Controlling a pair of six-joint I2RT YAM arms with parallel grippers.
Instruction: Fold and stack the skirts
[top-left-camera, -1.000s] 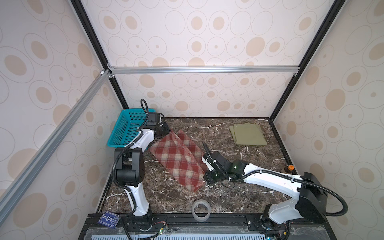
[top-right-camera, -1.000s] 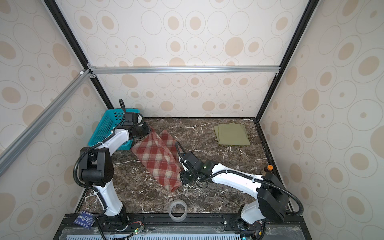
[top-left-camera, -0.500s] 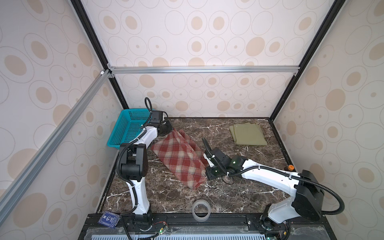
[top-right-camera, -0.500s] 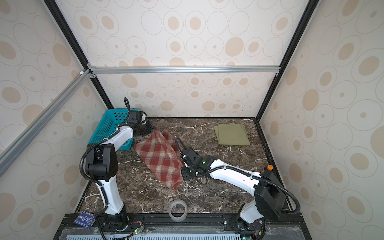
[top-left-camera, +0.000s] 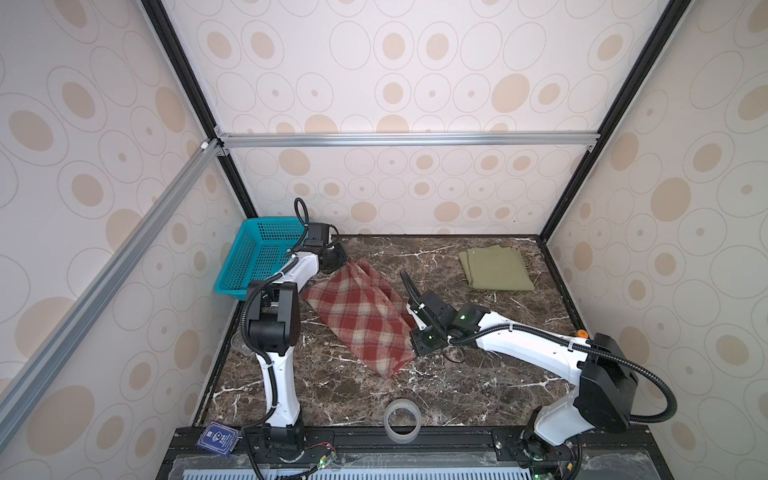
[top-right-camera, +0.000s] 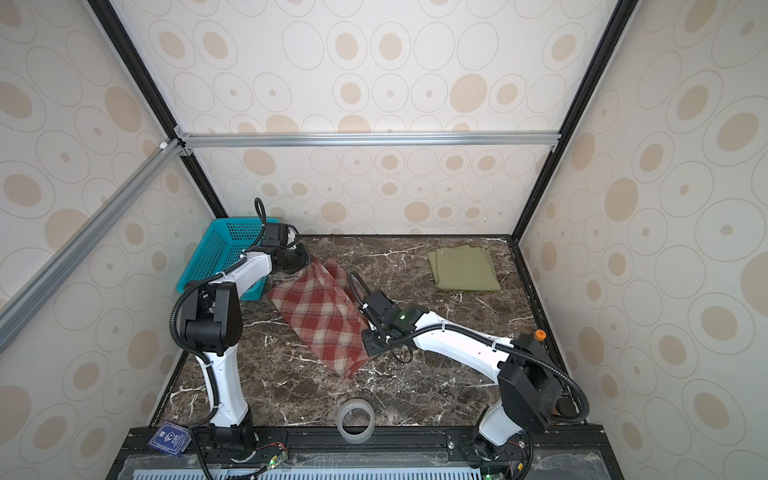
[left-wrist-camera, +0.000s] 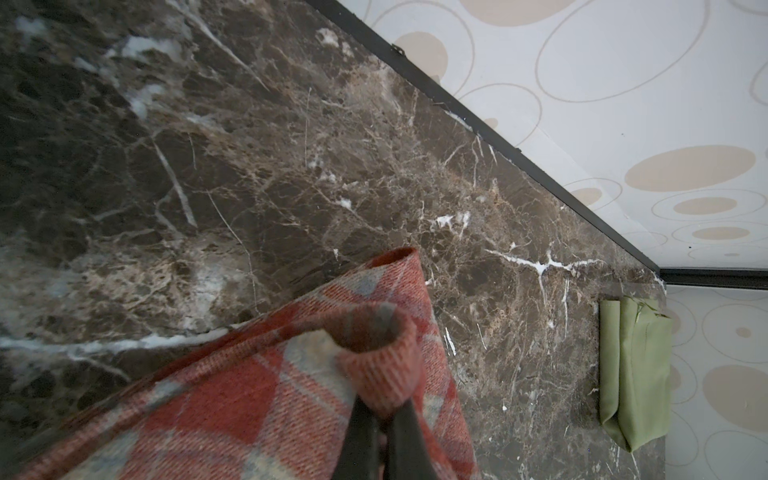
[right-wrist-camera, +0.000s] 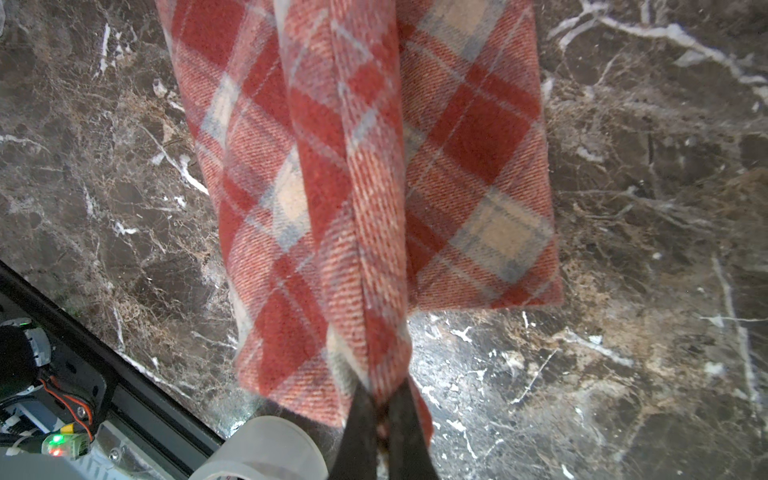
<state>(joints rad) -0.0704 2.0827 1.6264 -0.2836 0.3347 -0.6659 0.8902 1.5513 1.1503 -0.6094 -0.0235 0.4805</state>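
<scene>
The red-and-cream plaid skirt (top-left-camera: 357, 320) (top-right-camera: 318, 316) lies in a long diagonal strip on the marble table, left of centre. My left gripper (top-left-camera: 347, 261) (top-right-camera: 309, 261) is shut on its far corner beside the basket. In the left wrist view that gripper (left-wrist-camera: 384, 411) pinches a rolled loop of the plaid skirt (left-wrist-camera: 249, 395). My right gripper (top-left-camera: 411, 330) (top-right-camera: 366, 330) is shut on a raised fold at the strip's right edge. In the right wrist view this gripper (right-wrist-camera: 384, 395) holds a ridge of the plaid skirt (right-wrist-camera: 353, 166). The folded olive-green skirt (top-left-camera: 496, 268) (top-right-camera: 463, 270) (left-wrist-camera: 631, 374) rests flat at the back right.
A teal mesh basket (top-left-camera: 257, 257) (top-right-camera: 216, 253) stands in the back left corner. A roll of clear tape (top-left-camera: 402, 419) (top-right-camera: 355, 419) (right-wrist-camera: 262, 449) sits at the table's front edge. Patterned walls enclose the table on three sides.
My left gripper has carried its corner of the plaid skirt a little to the right along the back. My right gripper has shifted slightly away from the front edge with its fold.
</scene>
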